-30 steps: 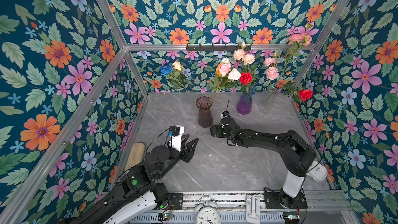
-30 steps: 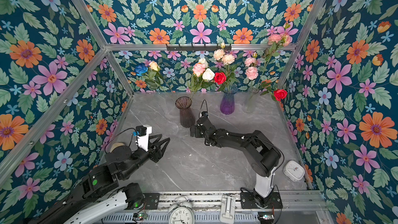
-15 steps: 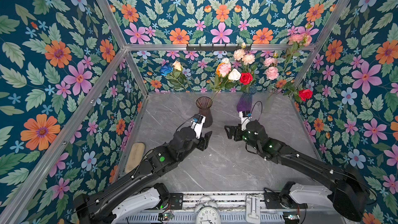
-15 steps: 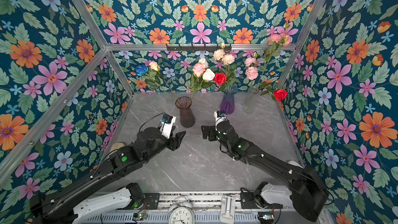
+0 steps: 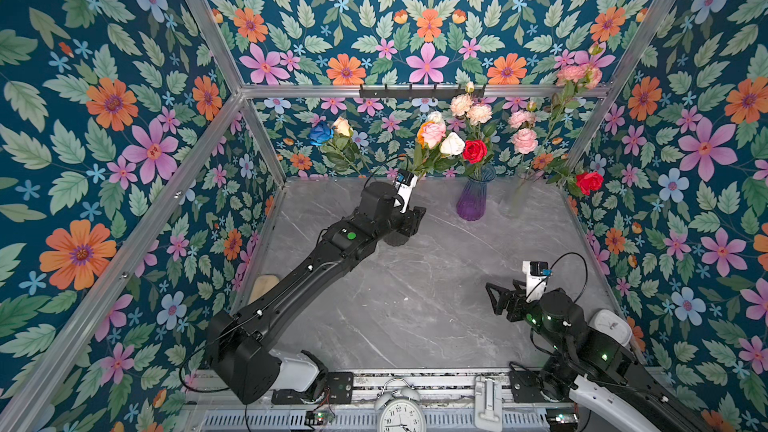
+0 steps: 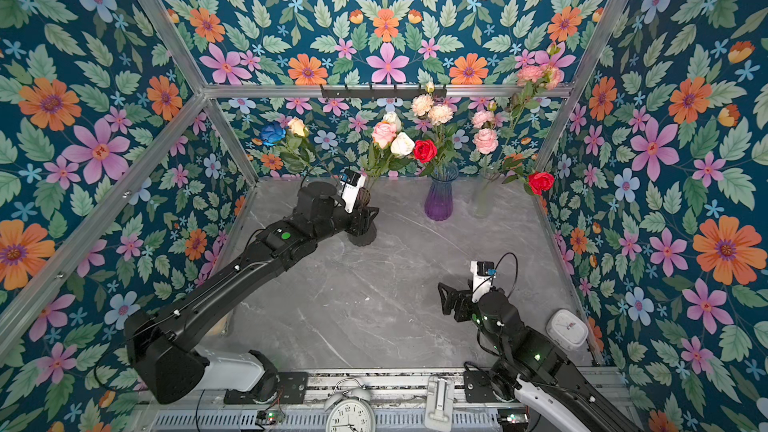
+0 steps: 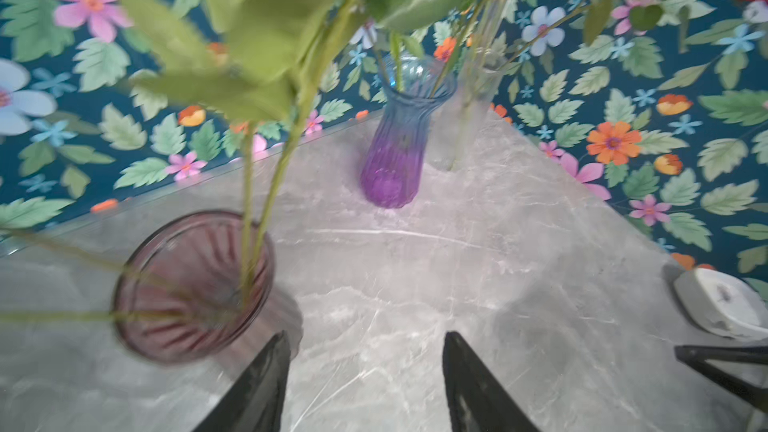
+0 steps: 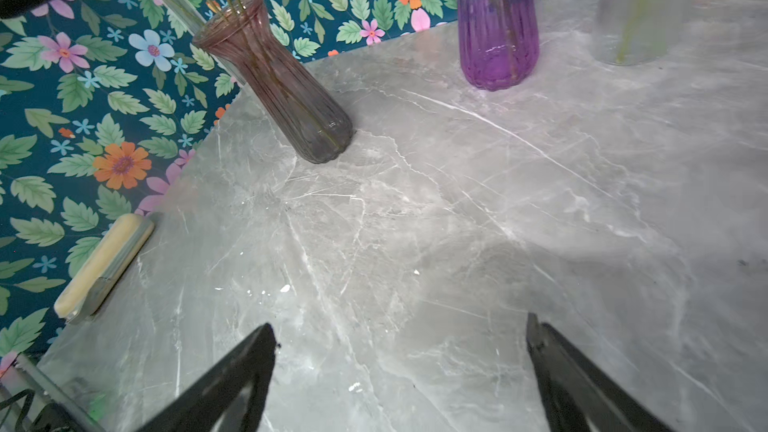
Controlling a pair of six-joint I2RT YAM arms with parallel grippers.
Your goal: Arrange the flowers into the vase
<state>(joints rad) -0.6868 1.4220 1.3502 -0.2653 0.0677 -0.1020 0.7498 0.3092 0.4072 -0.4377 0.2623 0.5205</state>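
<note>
Flowers stand in three vases at the back of the table. The smoky brown vase (image 7: pixel 187 268) holds several green stems with pink and white roses (image 5: pixel 434 135) and a blue rose (image 5: pixel 321 132). A red rose (image 5: pixel 473 150) and peach blooms rise from the purple vase (image 5: pixel 471 201). The clear vase (image 5: pixel 517 197) holds pink ruffled blooms (image 5: pixel 524 140) and another red rose (image 5: pixel 589 182). My left gripper (image 7: pixel 366 334) is open and empty, just beside the brown vase. My right gripper (image 8: pixel 400 322) is wide open and empty, over bare table near the front right.
A white alarm clock (image 5: pixel 401 409) stands at the front rail. A white round object (image 5: pixel 611 326) lies by the right wall and a beige brush-like block (image 8: pixel 104 263) by the left wall. Floral wallpaper walls with an aluminium frame close in three sides.
My left arm has stretched from the front left to the brown vase at the back. My right arm has drawn back from that vase to the front right. No flower has moved.
</note>
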